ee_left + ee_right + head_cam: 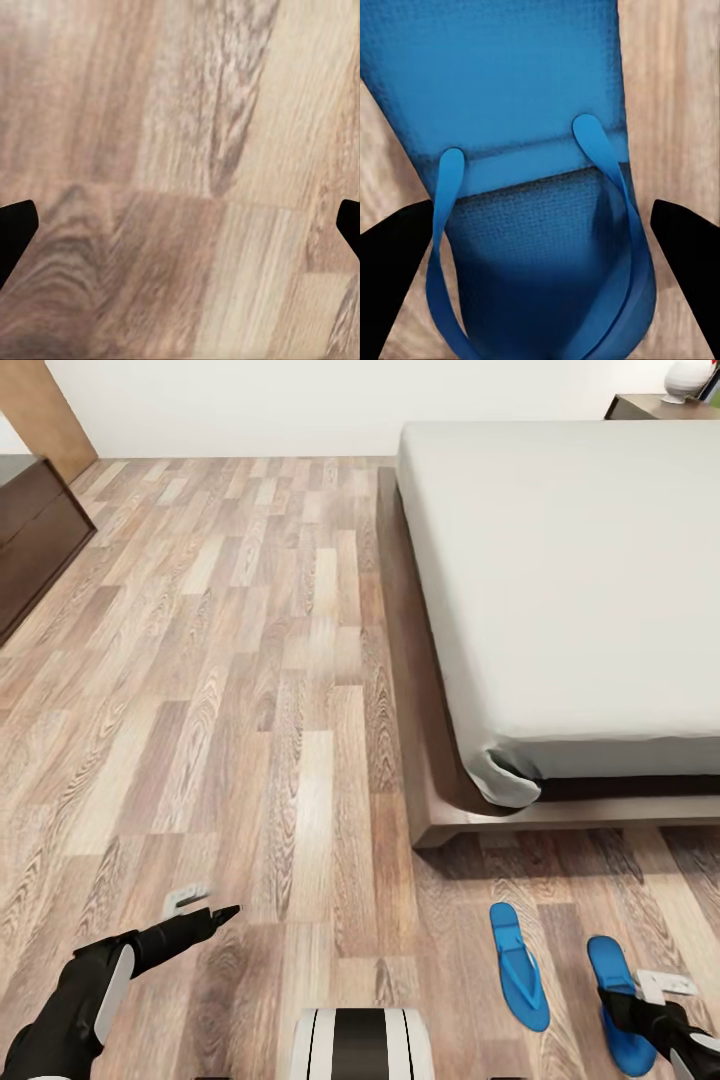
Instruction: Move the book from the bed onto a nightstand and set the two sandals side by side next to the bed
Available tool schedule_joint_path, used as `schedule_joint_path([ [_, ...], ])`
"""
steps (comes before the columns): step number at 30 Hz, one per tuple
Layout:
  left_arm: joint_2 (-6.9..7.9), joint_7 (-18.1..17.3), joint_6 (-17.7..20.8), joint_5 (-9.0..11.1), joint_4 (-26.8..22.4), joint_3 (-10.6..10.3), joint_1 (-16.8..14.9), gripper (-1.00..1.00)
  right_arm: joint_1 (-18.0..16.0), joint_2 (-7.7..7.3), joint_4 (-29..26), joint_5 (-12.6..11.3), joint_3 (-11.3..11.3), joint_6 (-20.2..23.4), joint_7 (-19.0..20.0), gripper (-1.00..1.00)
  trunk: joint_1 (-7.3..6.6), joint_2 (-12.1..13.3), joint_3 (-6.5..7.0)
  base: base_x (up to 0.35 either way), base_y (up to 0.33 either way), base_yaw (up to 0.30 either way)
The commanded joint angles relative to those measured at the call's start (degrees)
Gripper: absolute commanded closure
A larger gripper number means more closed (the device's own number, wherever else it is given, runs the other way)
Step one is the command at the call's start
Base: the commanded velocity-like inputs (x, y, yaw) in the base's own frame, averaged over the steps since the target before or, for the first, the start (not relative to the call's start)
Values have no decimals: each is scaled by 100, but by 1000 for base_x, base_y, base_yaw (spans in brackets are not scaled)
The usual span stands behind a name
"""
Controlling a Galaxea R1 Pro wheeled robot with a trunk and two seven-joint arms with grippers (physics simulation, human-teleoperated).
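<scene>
Now on the sandal step, judging by the right gripper: held low over the right sandal at the near edge of the head view, spread wide, nothing pinched. Seen from the right wrist as dark fingers standing apart either side of the blue sole, clear of the strap, not touching as far as can be told.

Left gripper likewise spread and empty, hanging above bare floor well off to the other side of the base.

Just beside the right sandal, the left sandal: flat on the planks, roughly parallel to its mate, a gap between them, heels toward the bed. Both near the foot corner of the frame, so arguably close to the wanted spot already, though perhaps not tidy enough as a pair.

Next, probably: lower straight down, close on the sole or strap, lift a little, set down nearer the left sandal and square with it. Calls for a centred grip, since thin, flat and likely to slide or tip if caught by one edge.

Farther off, off-white mattress; beyond its far corner, a nightstand with a white object on top. Book step to be judged elsewhere.
</scene>
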Motion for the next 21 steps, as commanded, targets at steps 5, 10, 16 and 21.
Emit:
schedule_joint_path([
  [5, -5, -2, 47, 45, -2, 1, -3, -100, -38, 2, -54, -63, -24, 33, 26, 100, -1, -1, -3, 0, 281, 0],
  [10, -9, -1, 46, 45, 1, -3, -3, -100, -545, 2, -43, -67, -24, 33, 21, 100, -1, -1, -3, 0, 44, 0],
  [16, -26, 3, 27, 38, 4, -10, -3, -100, -745, 1, -1, -72, -24, 31, 19, 100, -1, -1, -3, 3, 2, 0],
  [21, -27, 8, 21, 36, 5, -9, -3, -100, -749, 2, 34, -72, -32, 32, 24, 100, -1, -1, -3, 114, -61, 0],
])
